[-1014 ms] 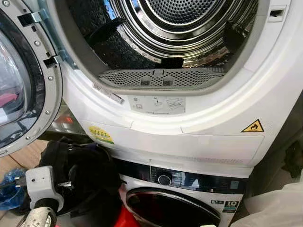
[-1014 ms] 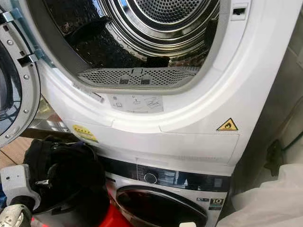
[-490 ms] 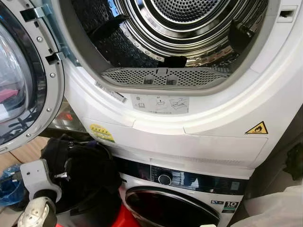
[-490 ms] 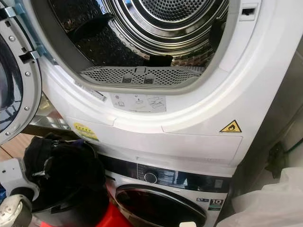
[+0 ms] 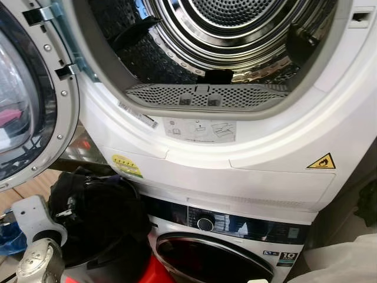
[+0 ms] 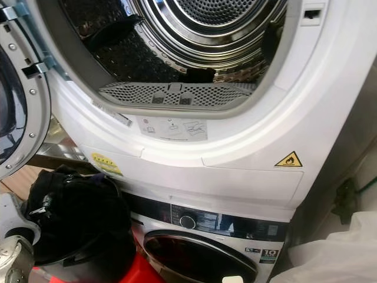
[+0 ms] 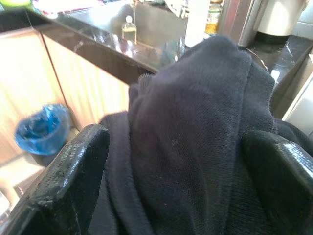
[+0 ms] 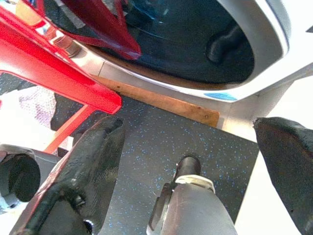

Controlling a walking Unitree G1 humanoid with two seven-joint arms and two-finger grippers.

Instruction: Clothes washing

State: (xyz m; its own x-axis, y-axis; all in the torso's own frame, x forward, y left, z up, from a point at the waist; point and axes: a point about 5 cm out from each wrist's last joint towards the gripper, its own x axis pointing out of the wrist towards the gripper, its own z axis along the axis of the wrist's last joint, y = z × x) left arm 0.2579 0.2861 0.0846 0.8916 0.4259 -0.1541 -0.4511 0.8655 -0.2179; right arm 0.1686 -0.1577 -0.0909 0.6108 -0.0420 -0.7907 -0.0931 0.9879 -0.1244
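**Left arm moves level, open at the dark bundle**

Further left than a second ago, the left hand is open around the black garment — knit cloth bulges between both fingers. The bundle lies in the black tub below the open dryer drum, beside the washer door. The right hand hangs idle over speckled floor, fingers spread wide — holding nothing.

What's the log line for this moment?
left claw: open, at dark garment | dryer: door open | right claw: open, idle
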